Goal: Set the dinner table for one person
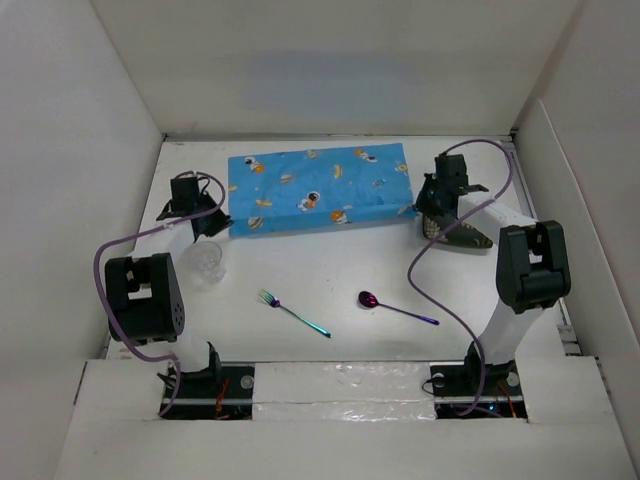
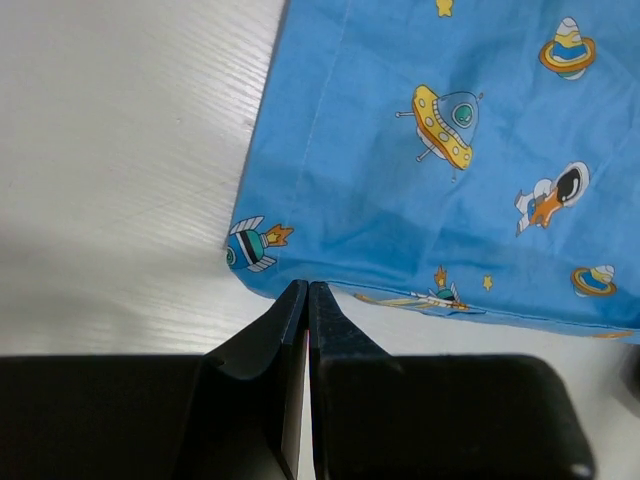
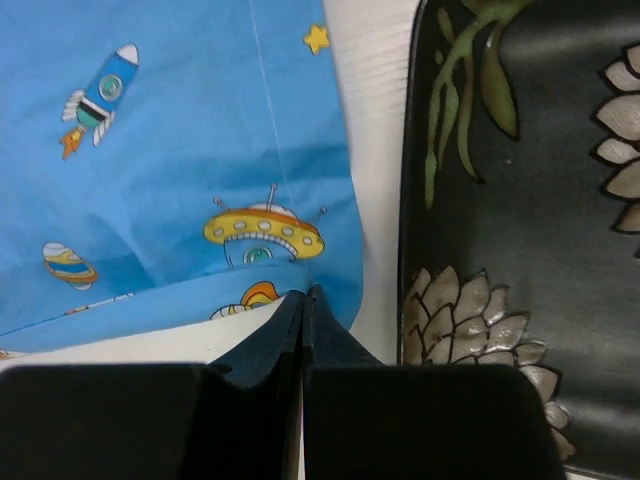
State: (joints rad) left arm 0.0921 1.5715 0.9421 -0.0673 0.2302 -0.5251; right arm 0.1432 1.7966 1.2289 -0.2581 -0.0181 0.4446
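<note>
The blue space-print placemat (image 1: 318,188) is held up by its near edge at the back of the white dinner table (image 1: 330,270). My left gripper (image 1: 214,222) is shut, its tips pinching the hem near the placemat's near left corner (image 2: 400,180). My right gripper (image 1: 421,207) is shut on the bunched hem at the near right corner (image 3: 200,150). A dark plate with leaf and petal patterns (image 1: 462,237) lies just right of the placemat, beside my right fingers (image 3: 520,200). A clear glass (image 1: 207,262), an iridescent fork (image 1: 293,312) and a purple spoon (image 1: 395,305) lie nearer the front.
White walls stand around the table on the left, back and right. Purple cables loop from both arms over the table's sides. The arm bases sit at the near edge.
</note>
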